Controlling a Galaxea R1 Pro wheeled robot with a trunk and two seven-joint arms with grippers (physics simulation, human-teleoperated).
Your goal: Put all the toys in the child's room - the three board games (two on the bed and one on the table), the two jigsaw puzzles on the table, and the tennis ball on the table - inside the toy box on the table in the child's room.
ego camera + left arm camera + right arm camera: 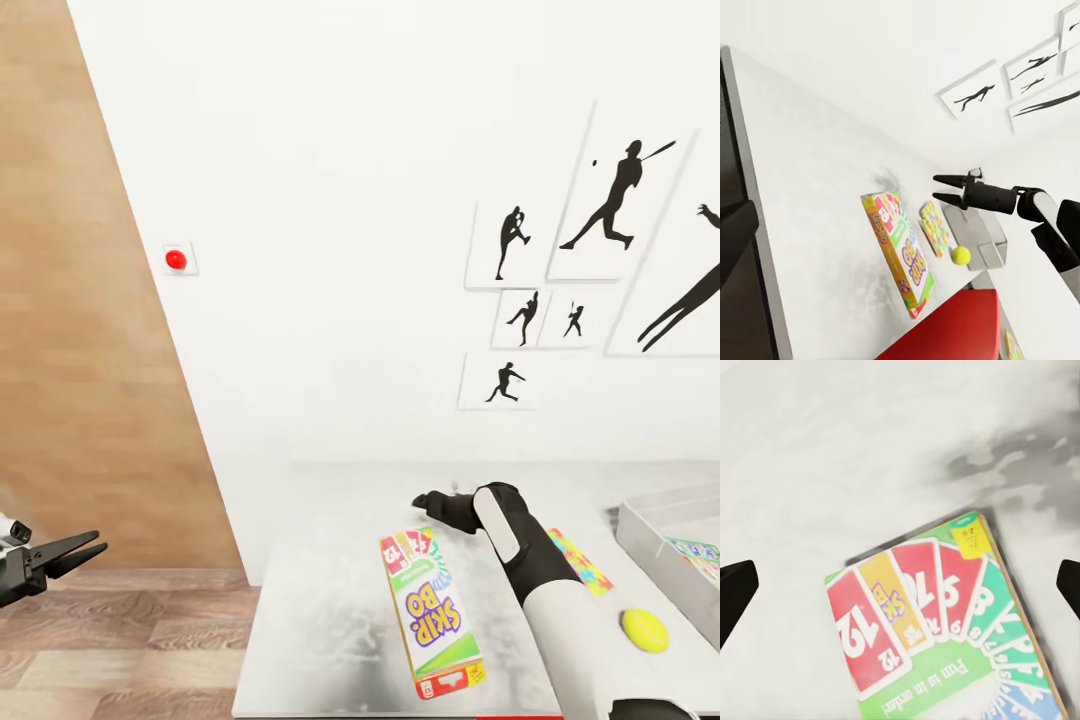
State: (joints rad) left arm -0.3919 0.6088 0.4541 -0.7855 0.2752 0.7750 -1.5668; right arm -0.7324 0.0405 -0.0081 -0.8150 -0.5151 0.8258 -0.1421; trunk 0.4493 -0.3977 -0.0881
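So the worktop (320, 620) is a pale grey slab with a mottled, slightly cloudy finish, and the Skip-Bo box (430, 612) lies flat on it, a long thin rectangle with glossy green, white and red print (the fanned number cards sit at its far end). The right tool (428, 499) hangs just past that far end of the box, above it and not touching, black fingers spread apart with nothing between them; in the right wrist view the two dark fingertips (735, 592) sit wide at either edge with the box's card end (937, 622) between them lower down. Right of the arm there's a jigsaw puzzle (580, 562), a thin slab of bright interlocked pieces, partly hidden by the white forearm, and nearer to the robot the small fuzzy yellow-green tennis ball (645, 630). Further right is the toy box (650, 535), a shallow light grey bin with sloped walls and something colourful inside. The left tool (70, 552) is way off left over the wood-plank floor (120, 640), its dark pointed fingers parted and empty.
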